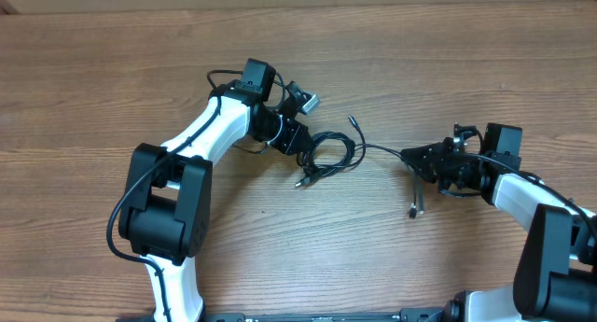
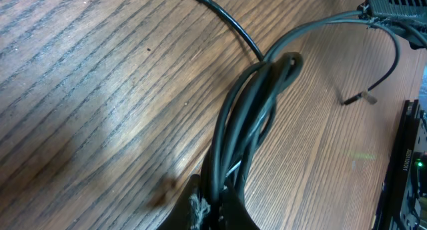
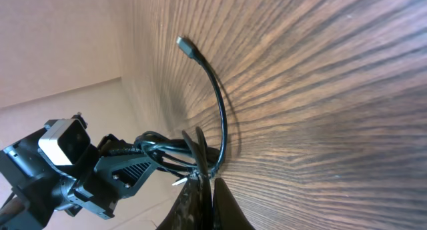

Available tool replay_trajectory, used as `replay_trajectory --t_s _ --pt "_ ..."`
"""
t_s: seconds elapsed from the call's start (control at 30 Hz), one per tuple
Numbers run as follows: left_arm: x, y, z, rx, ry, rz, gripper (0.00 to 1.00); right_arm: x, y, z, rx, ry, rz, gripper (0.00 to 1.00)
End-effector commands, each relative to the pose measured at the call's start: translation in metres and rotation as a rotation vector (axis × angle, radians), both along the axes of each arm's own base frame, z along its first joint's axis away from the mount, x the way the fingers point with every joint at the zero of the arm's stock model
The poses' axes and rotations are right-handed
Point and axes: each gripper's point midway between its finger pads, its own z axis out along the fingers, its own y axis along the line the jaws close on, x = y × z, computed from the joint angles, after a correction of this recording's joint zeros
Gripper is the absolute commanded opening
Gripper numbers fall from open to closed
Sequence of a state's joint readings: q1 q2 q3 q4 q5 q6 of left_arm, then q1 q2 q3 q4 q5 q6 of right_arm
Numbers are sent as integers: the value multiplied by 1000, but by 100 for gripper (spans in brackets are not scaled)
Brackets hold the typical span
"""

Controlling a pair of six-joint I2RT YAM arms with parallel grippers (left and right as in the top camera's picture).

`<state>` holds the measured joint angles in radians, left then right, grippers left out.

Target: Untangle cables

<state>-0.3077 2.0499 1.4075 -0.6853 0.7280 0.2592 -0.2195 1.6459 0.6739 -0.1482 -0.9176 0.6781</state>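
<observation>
The cables form a looped black bundle [image 1: 332,152] in the middle of the table. My left gripper [image 1: 306,147] is shut on the bundle's left side; in the left wrist view the strands [image 2: 247,117] run up from between its fingers [image 2: 193,210]. One strand [image 1: 381,149] stretches right to my right gripper [image 1: 406,155], which is shut on it. Below the right gripper, a short end with a plug [image 1: 415,208] lies on the table. Another plug end [image 1: 354,122] curls up behind the bundle, also visible in the right wrist view [image 3: 186,47]. A third plug [image 1: 301,182] lies below the bundle.
The wooden table [image 1: 112,70] stretches all round. Thicker arm cables [image 1: 219,79] loop near the left wrist camera [image 1: 304,102]. A black frame edge [image 2: 403,170] shows at the table's near side in the left wrist view.
</observation>
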Motion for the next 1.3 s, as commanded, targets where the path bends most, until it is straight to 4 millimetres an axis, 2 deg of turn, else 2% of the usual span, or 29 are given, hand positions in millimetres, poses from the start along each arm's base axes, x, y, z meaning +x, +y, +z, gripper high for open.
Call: replay_trajectory --t_s 0.0,0.23,0.4,0.5,0.57,0.6,0.7,0.83,0.93,1.03,1.13,1.27 --pt "3 4 -4 18 14 25 4 2 -5 2 -20 -21 -5 5" --pt "-14 -16 20 -171 8 -101 4 1 1 -1 -43 -16 9 4" --pt "-15 -18 23 -196 13 -108 4 2 3 -7 -88 -8 7 5" --pt "-15 -18 23 -196 13 -108 4 2 5 -9 -97 -6 12 30" --pt "-15 -18 23 -196 13 -108 4 1 8 -7 -85 -10 21 39" --pt "-15 -18 23 -196 13 -108 4 0 12 -3 -56 -20 38 42" --pt "-16 -18 23 -196 16 -108 4 2 20 27 89 -99 101 57" --pt "-18 -20 27 -222 16 -122 4 1 30 50 181 -155 171 64" --pt "-27 -25 40 -319 7 -178 4 -1 38 50 157 -184 208 71" --pt "-32 -23 54 -408 -2 -211 4 -1 44 42 106 -183 220 68" --pt "-30 -13 64 -476 -8 -201 4 2 48 31 30 -165 212 45" --pt "-25 1 81 -580 -15 -175 4 3 49 3 -139 -100 179 33"
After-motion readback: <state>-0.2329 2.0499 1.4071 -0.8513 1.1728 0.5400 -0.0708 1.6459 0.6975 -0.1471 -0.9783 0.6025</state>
